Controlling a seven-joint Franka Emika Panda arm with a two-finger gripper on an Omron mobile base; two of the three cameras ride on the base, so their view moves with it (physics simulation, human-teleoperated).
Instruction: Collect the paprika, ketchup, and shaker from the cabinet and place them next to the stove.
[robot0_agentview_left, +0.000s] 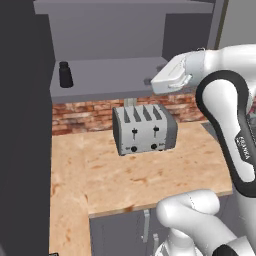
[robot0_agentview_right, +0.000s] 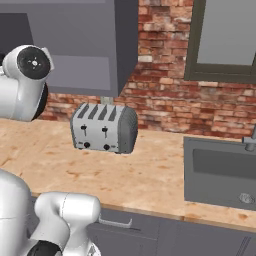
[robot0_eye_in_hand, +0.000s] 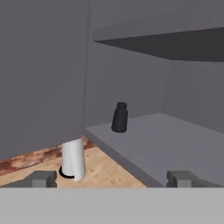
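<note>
One big grey cabinet (robot0_agentview_left: 107, 75) hangs on the brick wall above the desk (robot0_agentview_left: 150, 175). It is open, and its plain grey shelves show inside. It is dull grey all over with flat sides.

Below it, the desk is light wood with a speckled top. A silver toaster (robot0_agentview_left: 145, 130) with four slots stands on the desk near the wall, just under the cabinet. In the right base view a dark sink (robot0_agentview_right: 220, 172) is set into the desk at 3 o'clock from the toaster.

In the hand view a white paper roll (robot0_eye_in_hand: 73, 159) stands upright on the desk, at 7 o'clock from the shaker, beneath the cabinet's edge.

The hand (robot0_eye_in_hand: 113, 178) is let go and spread wide, holding nothing. Its two dark tips poke up at 6 o'clock in the hand view, one at each side, and it looks into the cabinet. It is well apart from the shaker.

The shaker (robot0_agentview_left: 65, 74) is the smallest thing. It stands on the lower shelf (robot0_agentview_left: 125, 77), toward the shelf's left end in the left base view. It is straight up, so its long way runs up and down, with the thin top pointing to 12 o'clock. It is black all over, round like a little can, and a bit thinner at the top.
</note>
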